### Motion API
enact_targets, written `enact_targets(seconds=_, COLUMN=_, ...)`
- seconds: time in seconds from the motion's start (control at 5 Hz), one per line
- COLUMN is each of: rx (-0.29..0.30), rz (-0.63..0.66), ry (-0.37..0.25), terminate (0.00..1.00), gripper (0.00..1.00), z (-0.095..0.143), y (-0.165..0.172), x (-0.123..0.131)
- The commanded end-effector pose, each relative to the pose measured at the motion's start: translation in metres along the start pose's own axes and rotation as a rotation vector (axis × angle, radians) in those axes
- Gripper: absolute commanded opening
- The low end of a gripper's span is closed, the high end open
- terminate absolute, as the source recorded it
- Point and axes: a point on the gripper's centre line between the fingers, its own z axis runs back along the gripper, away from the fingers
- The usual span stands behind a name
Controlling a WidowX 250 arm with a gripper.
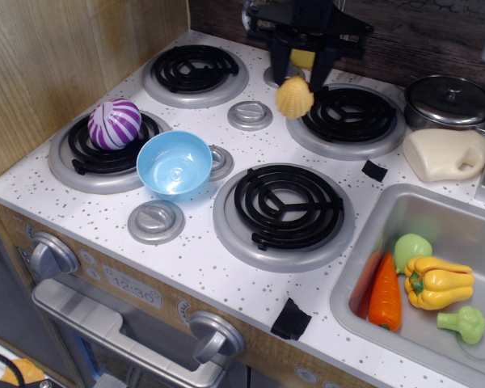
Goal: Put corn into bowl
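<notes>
The yellow bumpy corn [294,98] hangs in the air between the black fingers of my gripper [297,81], high above the stove's back middle. The gripper is shut on the corn. The light-blue bowl [175,164] stands empty on the stovetop at the front left, between the left front burner and the middle front burner. The corn is up and to the right of the bowl, well apart from it.
A purple-and-white striped ball [114,124] sits on the left burner beside the bowl. A grey lidded pot [451,99] and a cream jug [449,153] stand at the right. The sink [469,222] holds a carrot, a yellow pepper and green vegetables. A yellow banana [303,56] lies behind the gripper.
</notes>
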Motion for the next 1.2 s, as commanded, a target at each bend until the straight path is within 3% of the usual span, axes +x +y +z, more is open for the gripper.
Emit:
enact_targets(seconds=0.0, rx=0.010, rz=0.056, ry=-0.032, terminate=0.00, gripper=0.00, z=0.016, y=0.045, x=-0.002)
enact_targets(seconds=0.6, rx=0.024, rz=0.053, ry=-0.011, terminate=0.00, gripper=0.00, z=-0.012, y=0.091, x=-0.022)
enact_targets(seconds=0.8, rx=0.024, rz=0.053, ry=-0.011, terminate=0.00, gripper=1.00, z=-0.012, y=0.091, x=-0.022)
enact_targets(seconds=1.0, rx=0.024, rz=0.053, ry=-0.011, terminate=0.00, gripper=1.00, z=-0.012, y=0.091, x=-0.022)
